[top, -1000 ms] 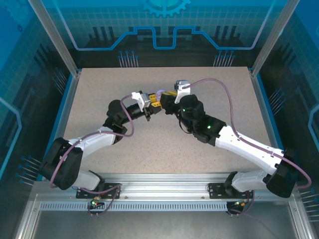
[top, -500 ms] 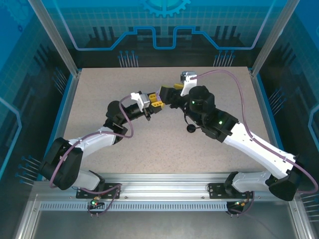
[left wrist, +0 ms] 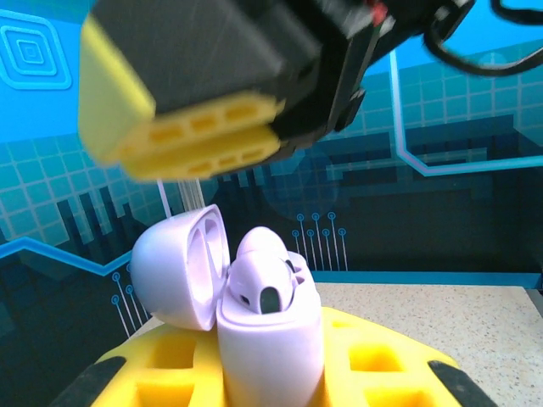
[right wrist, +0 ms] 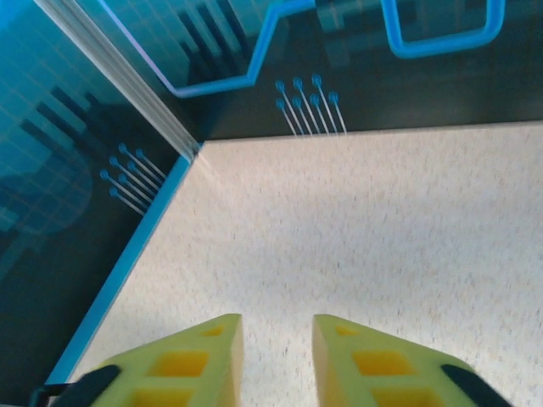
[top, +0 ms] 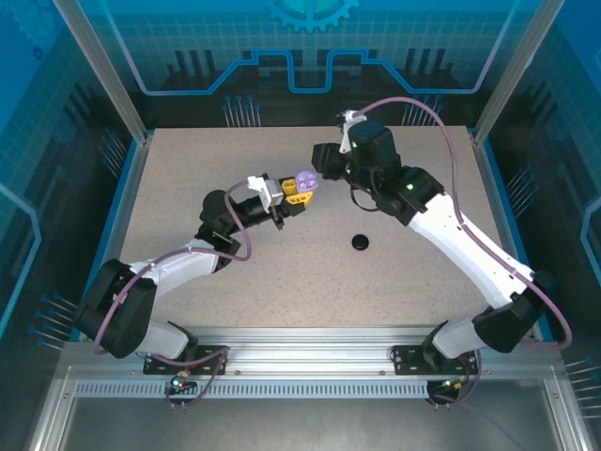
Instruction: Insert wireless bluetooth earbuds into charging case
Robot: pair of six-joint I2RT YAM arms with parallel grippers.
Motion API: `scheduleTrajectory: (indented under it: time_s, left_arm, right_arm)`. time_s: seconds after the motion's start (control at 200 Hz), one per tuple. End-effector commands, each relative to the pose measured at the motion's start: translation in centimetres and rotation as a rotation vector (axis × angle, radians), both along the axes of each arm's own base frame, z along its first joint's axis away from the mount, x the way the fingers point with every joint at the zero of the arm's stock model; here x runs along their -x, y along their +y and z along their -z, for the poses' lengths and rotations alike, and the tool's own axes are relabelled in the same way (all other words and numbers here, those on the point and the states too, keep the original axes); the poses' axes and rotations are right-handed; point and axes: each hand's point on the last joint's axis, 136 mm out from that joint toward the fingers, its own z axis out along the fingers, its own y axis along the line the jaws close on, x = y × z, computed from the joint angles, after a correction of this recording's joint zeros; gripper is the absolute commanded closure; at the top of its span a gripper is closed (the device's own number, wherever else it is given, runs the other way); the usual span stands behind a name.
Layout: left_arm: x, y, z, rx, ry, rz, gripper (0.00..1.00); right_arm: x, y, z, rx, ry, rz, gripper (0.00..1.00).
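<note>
A glossy round lavender charging case, lid open, is gripped by the left hand above the speckled tabletop; a lavender earbud is seated inside. The right hand is parted, empty.

The right gripper enters from the bottom edge, its two yellow fingers standing apart with speckled beige tabletop showing in the gap, while a blue table edge and an aluminium post run diagonally at left before a dark, blue-lined backdrop.
</note>
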Motion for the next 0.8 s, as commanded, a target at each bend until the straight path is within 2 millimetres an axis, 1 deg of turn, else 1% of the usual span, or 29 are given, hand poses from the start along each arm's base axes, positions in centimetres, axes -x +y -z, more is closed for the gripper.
scheduleTrajectory:
  time_s: [0.0, 0.27, 0.48, 0.65, 0.795]
  left_arm:
    - [0.8, -0.5, -0.8, 0.006, -0.037, 0.044, 1.00]
    - [1.0, -0.5, -0.1, -0.001, -0.022, 0.048, 1.00]
    - [1.1, -0.8, -0.1, -0.001, -0.020, 0.057, 1.00]
    - [1.0, -0.9, 0.0, -0.003, -0.017, 0.057, 1.00]
    - [0.9, -0.9, 0.1, -0.004, -0.012, 0.050, 1.00]
  right_arm:
    - [0.6, 0.8, 1.0, 0.027, 0.076, -0.074, 0.77]
    - [0.0, 2.3, 1.9, 0.041, 0.115, -0.123, 0.79]
    - [0.1, 3.4, 2.7, 0.064, 0.154, -0.168, 0.79]
    - [1.1, 4.0, 3.4, 0.091, 0.175, -0.203, 0.81]
    - [2.6, 4.0, 3.5, 0.110, 0.175, -0.227, 0.82]
